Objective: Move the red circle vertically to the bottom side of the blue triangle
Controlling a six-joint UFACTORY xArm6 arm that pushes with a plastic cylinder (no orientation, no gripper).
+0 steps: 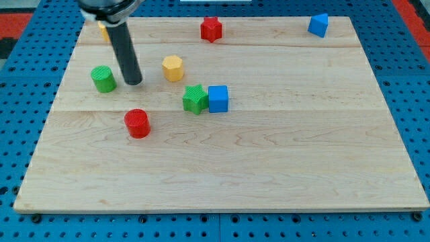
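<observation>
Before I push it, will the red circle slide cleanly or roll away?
The red circle stands upright on its flat end, so it will probably slide, not roll. It looks squat, so tipping seems unlikely. Its round side may slip off my tip if hit off-centre; the tip sits above it toward the view's top, not touching.

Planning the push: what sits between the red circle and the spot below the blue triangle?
The green star and blue cube lie near a straight path from the red circle toward the blue triangle. My tip is between the green circle and the yellow hexagon.
</observation>
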